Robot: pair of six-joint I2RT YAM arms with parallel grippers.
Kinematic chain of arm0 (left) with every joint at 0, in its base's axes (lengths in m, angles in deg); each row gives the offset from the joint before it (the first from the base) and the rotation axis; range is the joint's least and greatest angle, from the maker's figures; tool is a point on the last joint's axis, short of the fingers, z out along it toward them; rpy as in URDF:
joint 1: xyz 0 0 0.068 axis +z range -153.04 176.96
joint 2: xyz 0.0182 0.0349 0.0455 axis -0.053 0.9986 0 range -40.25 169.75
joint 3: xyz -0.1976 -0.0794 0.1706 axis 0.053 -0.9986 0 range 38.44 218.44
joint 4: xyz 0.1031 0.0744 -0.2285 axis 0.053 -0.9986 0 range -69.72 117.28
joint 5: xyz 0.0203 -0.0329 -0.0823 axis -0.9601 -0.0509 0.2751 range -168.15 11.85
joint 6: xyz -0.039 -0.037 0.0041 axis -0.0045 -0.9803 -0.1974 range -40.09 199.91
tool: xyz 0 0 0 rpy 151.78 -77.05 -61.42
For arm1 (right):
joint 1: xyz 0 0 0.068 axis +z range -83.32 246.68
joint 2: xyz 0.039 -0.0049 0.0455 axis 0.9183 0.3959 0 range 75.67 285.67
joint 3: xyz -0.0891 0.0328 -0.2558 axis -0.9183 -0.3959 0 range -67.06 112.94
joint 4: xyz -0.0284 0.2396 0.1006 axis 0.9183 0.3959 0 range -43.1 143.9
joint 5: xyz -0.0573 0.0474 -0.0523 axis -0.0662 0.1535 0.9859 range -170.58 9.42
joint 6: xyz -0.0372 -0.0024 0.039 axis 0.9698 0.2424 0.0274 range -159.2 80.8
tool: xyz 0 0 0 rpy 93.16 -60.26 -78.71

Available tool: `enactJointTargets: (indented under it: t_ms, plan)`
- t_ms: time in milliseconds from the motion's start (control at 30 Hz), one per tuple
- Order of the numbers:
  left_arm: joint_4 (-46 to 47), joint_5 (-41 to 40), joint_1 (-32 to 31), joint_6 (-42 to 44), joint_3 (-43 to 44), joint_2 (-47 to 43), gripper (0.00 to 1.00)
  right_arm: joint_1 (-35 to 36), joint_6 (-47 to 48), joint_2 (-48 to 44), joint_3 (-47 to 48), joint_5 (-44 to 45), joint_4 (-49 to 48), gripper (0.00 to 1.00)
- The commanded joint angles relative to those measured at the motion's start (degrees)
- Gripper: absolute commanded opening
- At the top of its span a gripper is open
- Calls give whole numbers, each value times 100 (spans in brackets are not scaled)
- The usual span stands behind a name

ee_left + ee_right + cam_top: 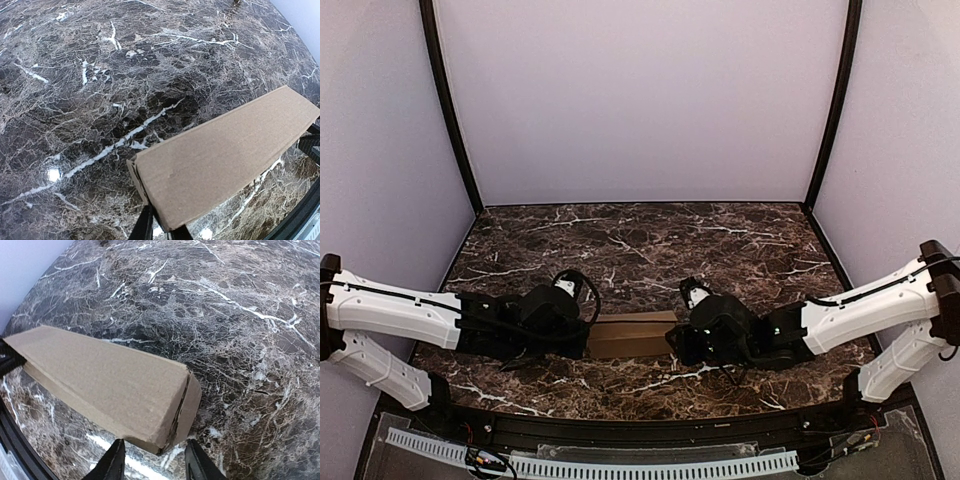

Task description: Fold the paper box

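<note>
Down at the near edge of the table [640,240] your two arms reach inward toward each other, and the box [632,333] lies flat on the marble between them, long side running left to right, already formed into a narrow brown sleeve rather than a flat sheet. On your left, the left gripper [582,335] sits right at the box's left end; from its wrist camera the fingers [144,226] stand fairly close together with the lower corner of the box [225,150] between them, but you cannot tell from here whether they are pinching the cardboard or only bracketing it. Moving right, the top panel looks smooth and uncreased. At the right end, the right gripper [678,340] is partly open, its fingers [114,462] straddling the end of the box [100,375] without touching it and holding nothing; the end flap there shows a dark seam, so it looks tucked but not fully seated. You seem to be at the closing stage, with the body done and the ends left to finish. Next, you likely need to brace the left end while the right fingers press that flap home, gently, since thin card will buckle or slide
</note>
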Motion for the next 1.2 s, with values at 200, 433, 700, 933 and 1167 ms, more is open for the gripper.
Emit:
enactJointTargets:
  t_ms: [200,433,700,933,1167]
  plan:
    - [-669,95,-45,78,-48,106,9,50,1128,-747,467,-331,563,51]
    - [-589,146,-45,102,45,232,9,44,1631,-629,1031,-130,418,19]
    - [-386,290,-46,72,30,289,9,45,1793,26,1285,-185,-343,0]
    - [-240,366,-45,52,3,357,9,49,1949,550,1172,-184,-1209,0]
    - [-179,497,-46,144,100,453,12,53,1688,973,572,-154,-2010,0]
